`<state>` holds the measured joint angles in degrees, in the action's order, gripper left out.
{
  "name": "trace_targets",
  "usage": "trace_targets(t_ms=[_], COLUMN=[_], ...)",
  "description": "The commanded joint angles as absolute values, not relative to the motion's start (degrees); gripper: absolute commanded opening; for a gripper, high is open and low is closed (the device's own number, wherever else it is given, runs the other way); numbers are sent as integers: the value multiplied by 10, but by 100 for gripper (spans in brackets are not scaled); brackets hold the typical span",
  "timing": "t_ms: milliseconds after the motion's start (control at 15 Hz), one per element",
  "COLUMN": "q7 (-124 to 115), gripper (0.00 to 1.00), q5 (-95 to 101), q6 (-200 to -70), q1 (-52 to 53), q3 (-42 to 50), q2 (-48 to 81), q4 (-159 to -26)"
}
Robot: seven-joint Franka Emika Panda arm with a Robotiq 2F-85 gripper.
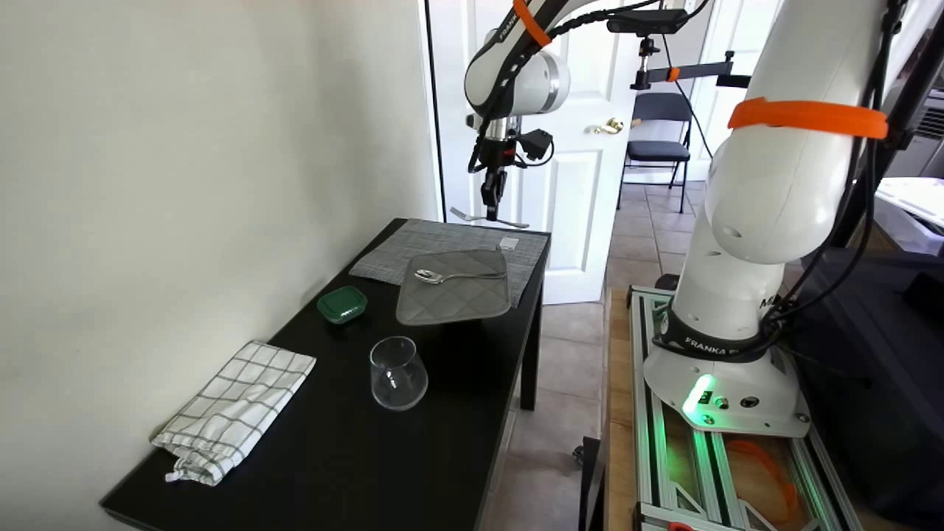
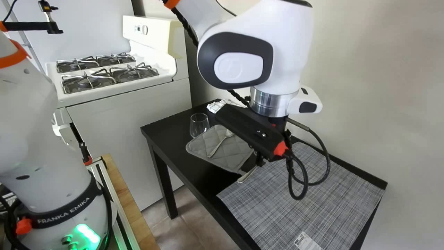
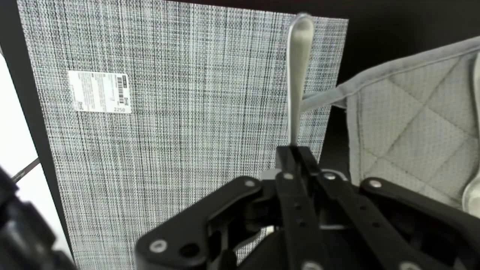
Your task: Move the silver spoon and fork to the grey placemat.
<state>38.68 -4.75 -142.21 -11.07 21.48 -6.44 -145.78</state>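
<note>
The hand (image 1: 492,214) pinches the fork (image 3: 299,60) near its middle, tips pressed together on it, and holds it in the air. Beneath the hand, flat on the bench (image 1: 369,472), lies the mat (image 2: 329,208) with its white label (image 3: 99,92). Near the hand and lower, the spoon (image 1: 457,277) rests on a quilted pad (image 1: 442,306). Farther from the hand stand the glass (image 1: 398,376) and a green box (image 1: 342,304); the checked cloth (image 1: 240,402) lies farthest.

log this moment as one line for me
fingers: shut on fork | fork: aloft over grey placemat | spoon: on quilted potholder | placed: neither yet
</note>
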Motion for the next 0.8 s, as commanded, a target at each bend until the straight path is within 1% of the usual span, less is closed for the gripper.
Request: trace_targets(t_ms=[0,267,733], q7=[450,511,563], gripper=[2,2,2], q5=[-100,-177,-229], q6=[-1479,-1514,-1515], q1=[-123,-149,-214], q3=[214,189,132], q2=[8,71,157], q4=[-1448,-1427,-1368])
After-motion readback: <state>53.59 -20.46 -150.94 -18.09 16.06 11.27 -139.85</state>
